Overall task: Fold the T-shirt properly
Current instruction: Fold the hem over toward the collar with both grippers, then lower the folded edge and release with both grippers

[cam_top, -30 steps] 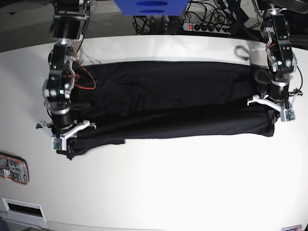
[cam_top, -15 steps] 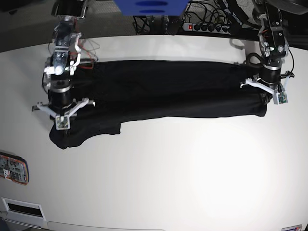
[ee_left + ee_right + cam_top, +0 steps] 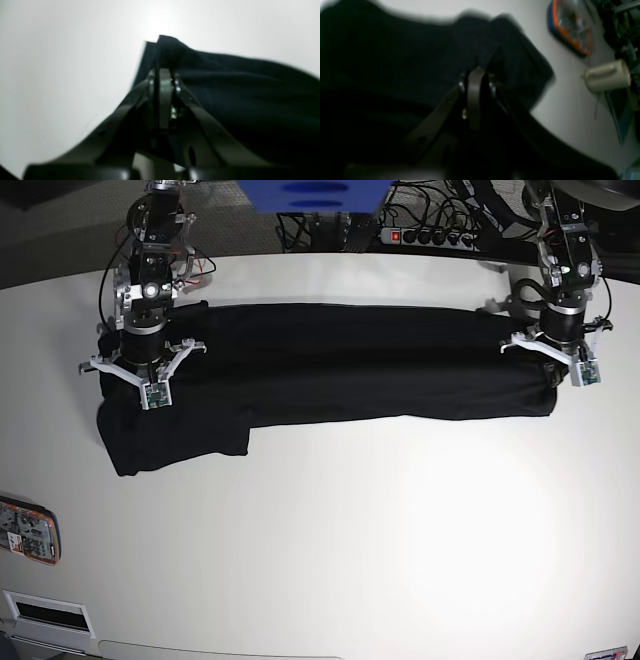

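While both pincers stay well above a white table [image 3: 330,540], a black T-shirt [image 3: 330,375] lies stretched in a long folded band between them. Clamped together on the cloth's edge, the left pincer [image 3: 560,370] holds one end. At the other end, the right pincer [image 3: 148,380] is likewise closed on a bunched sleeve corner.
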Controlling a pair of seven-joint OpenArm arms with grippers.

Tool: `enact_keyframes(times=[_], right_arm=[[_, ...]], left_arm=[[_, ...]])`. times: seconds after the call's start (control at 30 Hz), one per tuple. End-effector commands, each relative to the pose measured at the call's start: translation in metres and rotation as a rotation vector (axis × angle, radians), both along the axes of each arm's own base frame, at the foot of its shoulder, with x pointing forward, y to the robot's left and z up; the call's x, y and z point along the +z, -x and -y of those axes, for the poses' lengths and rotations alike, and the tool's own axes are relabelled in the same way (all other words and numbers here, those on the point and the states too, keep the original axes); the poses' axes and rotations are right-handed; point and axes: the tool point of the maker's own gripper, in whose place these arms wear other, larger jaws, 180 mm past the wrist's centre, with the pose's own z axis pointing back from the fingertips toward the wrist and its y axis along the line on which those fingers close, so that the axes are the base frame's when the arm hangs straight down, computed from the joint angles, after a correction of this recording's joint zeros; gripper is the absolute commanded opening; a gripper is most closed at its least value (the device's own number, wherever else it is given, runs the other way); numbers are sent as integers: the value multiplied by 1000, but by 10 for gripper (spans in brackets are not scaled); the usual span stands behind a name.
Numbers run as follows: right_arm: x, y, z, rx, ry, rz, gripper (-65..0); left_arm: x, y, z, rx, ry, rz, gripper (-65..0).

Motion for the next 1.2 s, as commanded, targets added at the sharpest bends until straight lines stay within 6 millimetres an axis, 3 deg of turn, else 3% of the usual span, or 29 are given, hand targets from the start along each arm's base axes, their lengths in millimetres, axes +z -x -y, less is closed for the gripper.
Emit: enact_keyframes(times=[0.0, 0.47, 0.7, 0.8, 0.9, 1.07, 1.17], right_arm=[[25, -11, -2, 3, 14, 92, -650], [4, 19, -16, -31, -40, 22, -650], [0, 20, -15, -34, -45, 13, -650], [0, 20, -15, -37, -44, 11, -648], [-9, 26, -12, -64, -44, -48, -493], [-16, 32, -12, -86, -45, -103, -300], [-15, 33, -11, -88, -43, -102, -246]], left_arm=[[14, -5, -7, 8, -30, 45, -650], [12, -3, -10, 7, -40, 34, -650], [-14, 12, -25, 8, -161, -80, -650], [-15, 14, -28, 4, -201, -100, -650], [-20, 23, -28, 1, -202, -124, -650], [-25, 31, -20, -77, -231, -169, -438], [-28, 37, -8, -128, -231, -190, -368]])
